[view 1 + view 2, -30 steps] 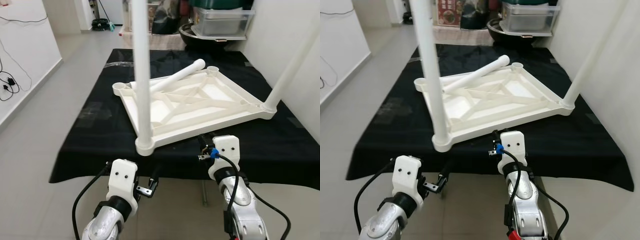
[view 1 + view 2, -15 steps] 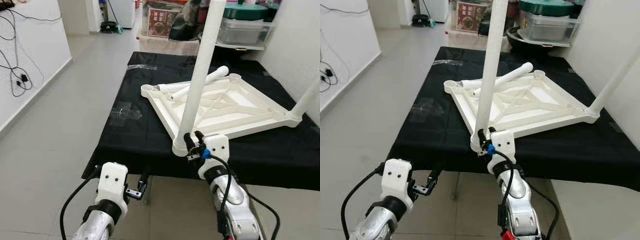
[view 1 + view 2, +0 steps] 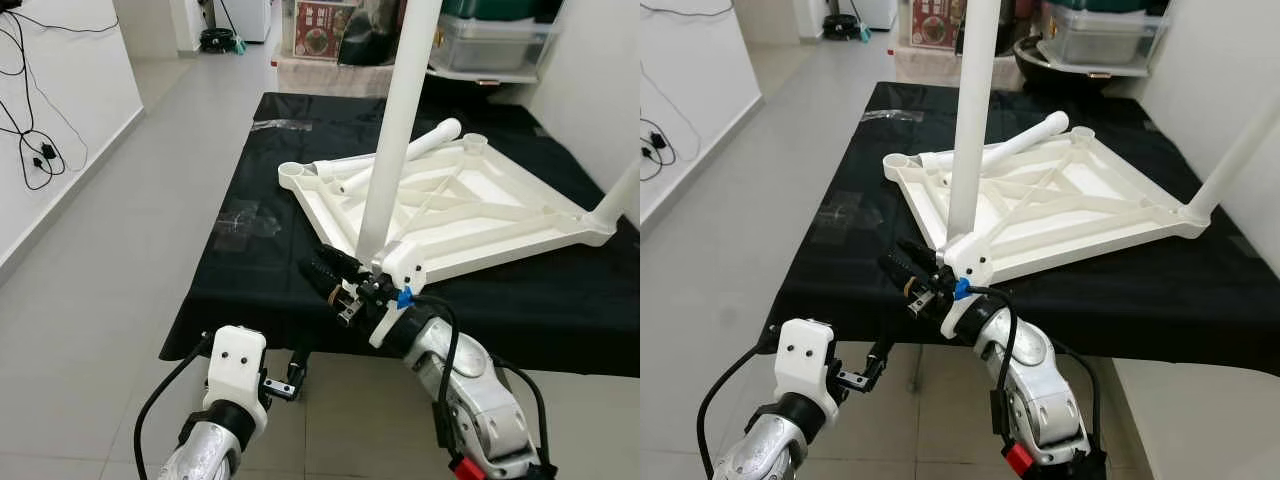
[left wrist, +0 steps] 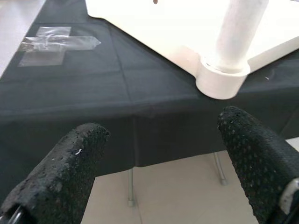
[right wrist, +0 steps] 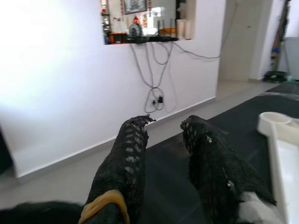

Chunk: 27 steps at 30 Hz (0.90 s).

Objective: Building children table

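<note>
A white children's table (image 3: 470, 215) lies upside down on a black-clothed bench (image 3: 255, 270). One white leg (image 3: 398, 120) stands upright in its near corner socket (image 4: 220, 79), and a second leg (image 3: 618, 195) stands at the right corner. A loose leg (image 3: 405, 150) lies across the underside at the back. My right gripper (image 3: 322, 272) points left just beside the near socket, its fingers (image 5: 128, 154) a little apart and empty. My left gripper (image 3: 290, 368) is just off the bench's front edge, with wide-open fingers (image 4: 70, 163) facing that socket.
A patch of clear tape (image 3: 243, 220) sticks to the cloth on the left. Storage boxes (image 3: 490, 40) crowd the far end. A white wall with cables (image 3: 40, 150) runs along the left, with grey floor (image 3: 120, 260) between it and the bench.
My right gripper has swung from pointing at the near leg's base to pointing left alongside the corner. The camera has shifted slightly. My left arm has hardly moved.
</note>
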Motion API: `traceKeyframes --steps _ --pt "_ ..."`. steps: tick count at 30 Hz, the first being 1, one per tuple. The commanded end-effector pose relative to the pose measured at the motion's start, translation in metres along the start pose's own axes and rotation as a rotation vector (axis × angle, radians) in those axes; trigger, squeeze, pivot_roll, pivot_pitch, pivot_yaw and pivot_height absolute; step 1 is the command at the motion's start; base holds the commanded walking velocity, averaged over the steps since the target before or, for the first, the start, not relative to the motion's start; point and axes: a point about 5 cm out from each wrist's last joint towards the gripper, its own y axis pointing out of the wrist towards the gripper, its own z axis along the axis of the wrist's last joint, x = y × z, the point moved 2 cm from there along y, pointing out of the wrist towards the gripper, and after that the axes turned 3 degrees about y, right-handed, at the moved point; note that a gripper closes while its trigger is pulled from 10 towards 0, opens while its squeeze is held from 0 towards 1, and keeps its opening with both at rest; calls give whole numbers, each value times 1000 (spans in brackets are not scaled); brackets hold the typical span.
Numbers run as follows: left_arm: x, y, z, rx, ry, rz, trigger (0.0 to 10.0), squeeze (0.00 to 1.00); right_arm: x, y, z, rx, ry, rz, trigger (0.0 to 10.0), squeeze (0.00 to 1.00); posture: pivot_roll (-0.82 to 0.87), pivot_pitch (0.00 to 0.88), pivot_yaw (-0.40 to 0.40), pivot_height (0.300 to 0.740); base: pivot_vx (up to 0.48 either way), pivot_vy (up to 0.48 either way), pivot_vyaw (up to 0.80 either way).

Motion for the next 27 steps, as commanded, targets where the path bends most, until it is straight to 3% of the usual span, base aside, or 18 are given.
traceKeyframes --steps 1,8,11,14,18,21,24,27 --pt "0 -1 1 5 4 3 10000 0 2 7 3 15 -9 -25 10000 0 51 86 -75 740 0 0 0" --pt "1 -1 1 6 7 0 10000 0 5 32 10 32 -12 -107 10000 0 52 81 -79 740 0 0 0" --pt "2 -1 1 7 8 0 10000 0 8 57 19 43 -20 -254 10000 0 58 76 -83 740 0 0 0" --pt "3 -1 1 7 8 -2 10000 0 2 69 24 60 -10 -307 10000 0 59 83 -82 740 0 0 0" --pt "3 -1 1 8 9 -2 10000 0 1 71 25 64 -8 -314 10000 0 59 83 -82 740 0 0 0" --pt "3 0 1 8 10 -4 10000 0 6 79 12 -4 -10 -486 10000 0 60 93 -88 740 0 0 0" --pt "3 0 1 8 10 -4 10000 0 8 80 9 -22 -11 -531 10000 0 62 93 -90 740 0 0 0" --pt "3 0 2 10 9 -4 10000 0 31 69 5 -50 -73 -689 10000 0 61 95 -90 740 0 0 0"
